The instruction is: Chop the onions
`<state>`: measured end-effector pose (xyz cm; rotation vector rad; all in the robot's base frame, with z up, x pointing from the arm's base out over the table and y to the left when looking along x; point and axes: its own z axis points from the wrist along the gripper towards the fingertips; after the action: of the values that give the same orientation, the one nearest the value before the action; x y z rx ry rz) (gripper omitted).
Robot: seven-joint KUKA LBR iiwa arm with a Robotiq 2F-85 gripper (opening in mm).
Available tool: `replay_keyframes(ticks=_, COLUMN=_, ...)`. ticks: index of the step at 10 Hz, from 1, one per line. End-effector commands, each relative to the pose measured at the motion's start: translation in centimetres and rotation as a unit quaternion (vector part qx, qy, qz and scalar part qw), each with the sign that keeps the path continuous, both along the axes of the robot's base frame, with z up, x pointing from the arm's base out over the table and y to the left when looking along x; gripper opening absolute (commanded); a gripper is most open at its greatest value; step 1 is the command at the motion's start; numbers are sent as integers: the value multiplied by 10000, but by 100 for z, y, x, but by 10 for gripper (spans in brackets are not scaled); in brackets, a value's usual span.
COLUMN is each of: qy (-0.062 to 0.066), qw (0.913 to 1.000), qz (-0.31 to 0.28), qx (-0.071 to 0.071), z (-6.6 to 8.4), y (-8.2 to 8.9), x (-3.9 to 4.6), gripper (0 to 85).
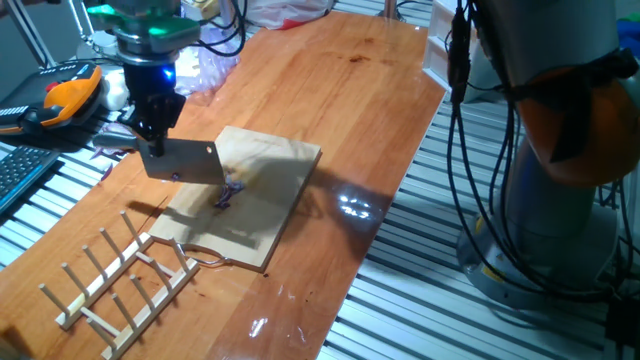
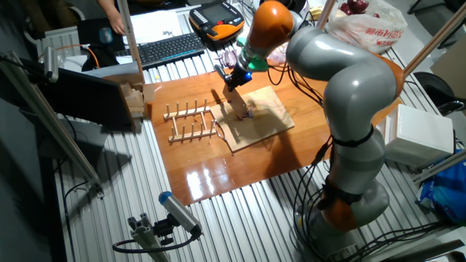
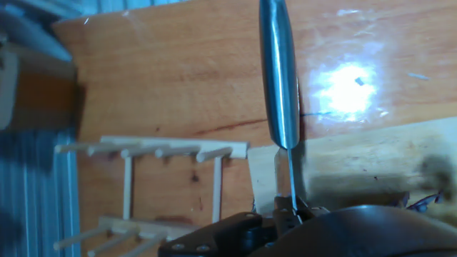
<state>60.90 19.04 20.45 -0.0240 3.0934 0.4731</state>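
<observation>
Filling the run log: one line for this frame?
phase: chopping | gripper: shut on cleaver | cleaver: blade above cutting board | onions: on cutting board

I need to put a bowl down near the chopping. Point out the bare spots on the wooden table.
The wooden table lies bare beyond the cutting board, out to the far edge, and bare again on the near side beside the glare patch. It is crowded at the board: the gripper holds the cleaver well above it, to the rack side of the onions, and the peg rack fills the corner next to it.
</observation>
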Motion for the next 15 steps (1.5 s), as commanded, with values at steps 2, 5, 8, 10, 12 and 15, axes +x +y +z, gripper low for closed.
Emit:
replay_keyframes(ticks=2, qy=86, qw=9999, qz=-82, qx=-83, z=3, y=0, x=0, gripper=0)
replay_keyframes(ticks=5, qy=188, qw=9981, qz=-564, qx=-148, z=149, y=437, x=-25, gripper=0)
replay_keyframes(ticks=8, qy=58, qw=9972, qz=-748, qx=52, z=148, y=670, x=-102, gripper=0)
replay_keyframes(ticks=10, qy=-64, qw=9964, qz=-843, qx=73, z=62, y=761, x=-133, gripper=0)
replay_keyframes(ticks=12, qy=-112, qw=9964, qz=-842, qx=76, z=38, y=756, x=-96, gripper=0)
replay_keyframes(ticks=15, qy=-358, qw=9955, qz=-872, qx=107, z=-69, y=772, x=7, gripper=0)
